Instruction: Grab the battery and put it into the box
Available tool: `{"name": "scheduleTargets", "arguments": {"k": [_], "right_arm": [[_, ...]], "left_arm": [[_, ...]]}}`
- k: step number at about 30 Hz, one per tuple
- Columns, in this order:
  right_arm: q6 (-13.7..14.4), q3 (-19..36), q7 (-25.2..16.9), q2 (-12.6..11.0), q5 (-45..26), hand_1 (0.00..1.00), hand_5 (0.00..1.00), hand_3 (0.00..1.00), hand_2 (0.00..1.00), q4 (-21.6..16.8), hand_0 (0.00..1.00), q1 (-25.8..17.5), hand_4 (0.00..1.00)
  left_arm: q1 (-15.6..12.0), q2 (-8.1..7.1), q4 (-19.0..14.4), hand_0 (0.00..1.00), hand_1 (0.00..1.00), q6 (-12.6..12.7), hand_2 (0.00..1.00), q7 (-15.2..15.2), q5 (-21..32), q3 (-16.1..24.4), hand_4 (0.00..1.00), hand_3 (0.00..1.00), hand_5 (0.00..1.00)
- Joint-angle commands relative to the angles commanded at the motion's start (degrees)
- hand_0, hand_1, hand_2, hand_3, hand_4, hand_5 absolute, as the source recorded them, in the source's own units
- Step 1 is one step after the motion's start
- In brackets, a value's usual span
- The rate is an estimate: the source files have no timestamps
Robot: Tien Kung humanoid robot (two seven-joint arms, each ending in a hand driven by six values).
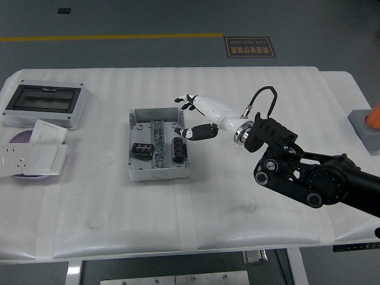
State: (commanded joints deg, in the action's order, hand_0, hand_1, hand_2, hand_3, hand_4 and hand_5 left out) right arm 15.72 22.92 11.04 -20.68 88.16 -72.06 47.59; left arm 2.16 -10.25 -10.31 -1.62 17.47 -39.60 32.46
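Note:
A grey open box (135,171) sits left of the table's middle. Two black cylindrical batteries lie inside it, one on the left (141,149) and one on the right (179,149), with a rail between them. My right hand (189,117) is white with black fingertips. It hovers just above and right of the box's far right corner, fingers spread, holding nothing. Its black arm (309,178) comes in from the right. The left arm is out of view.
A grey enclosure with a dark window (46,103) stands at the far left. White socket plates (32,155) lie in front of it over a purple disc. A grey block with an orange cone (367,124) stands on the table at its right edge.

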Motion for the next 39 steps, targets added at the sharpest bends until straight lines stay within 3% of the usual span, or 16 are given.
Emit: {"name": "scheduleTargets", "arguments": {"k": [7,13,24,29,33,39], "right_arm": [[-0.31,9.92,0.15,-6.94,2.34,0.740,0.402,0.840,0.729,2.12,0.762,-3.83,0.772],[-0.33,20.18,-0.85,-9.74,2.12,0.739,0.422,0.833,0.727,2.31,0.764,-9.51,0.796],[0.38,40.46,-3.05,-8.12,3.29,0.733,0.426,0.809,0.724,-2.46,0.765,-20.24,0.810],[0.65,48.47,-3.85,-8.49,2.46,0.731,0.427,0.802,0.724,-4.52,0.756,-25.10,0.811],[0.65,53.39,-4.12,-8.54,1.97,0.726,0.428,0.798,0.720,-5.32,0.753,-28.15,0.813],[1.12,55.67,-4.51,-7.27,2.29,0.719,0.433,0.789,0.719,-6.29,0.741,-30.98,0.815]], "left_arm": [[-0.49,-0.01,0.00,0.652,0.660,-0.12,0.619,0.12,-0.02,0.21,0.513,0.618,0.375],[-1.27,0.19,0.00,0.651,0.660,-0.43,0.619,0.54,-1.67,1.34,0.508,0.616,0.370],[-1.70,0.32,0.00,0.651,0.660,-0.49,0.619,0.49,-2.52,2.16,0.502,0.616,0.365],[-1.79,0.09,0.00,0.651,0.660,-0.51,0.619,0.40,-1.77,1.49,0.502,0.616,0.366],[-1.96,-0.37,0.00,0.651,0.660,-0.47,0.619,0.19,-0.29,0.19,0.501,0.617,0.369],[-1.83,-1.49,0.00,0.651,0.661,-0.48,0.619,-0.04,0.88,-1.32,0.502,0.618,0.372]]}}
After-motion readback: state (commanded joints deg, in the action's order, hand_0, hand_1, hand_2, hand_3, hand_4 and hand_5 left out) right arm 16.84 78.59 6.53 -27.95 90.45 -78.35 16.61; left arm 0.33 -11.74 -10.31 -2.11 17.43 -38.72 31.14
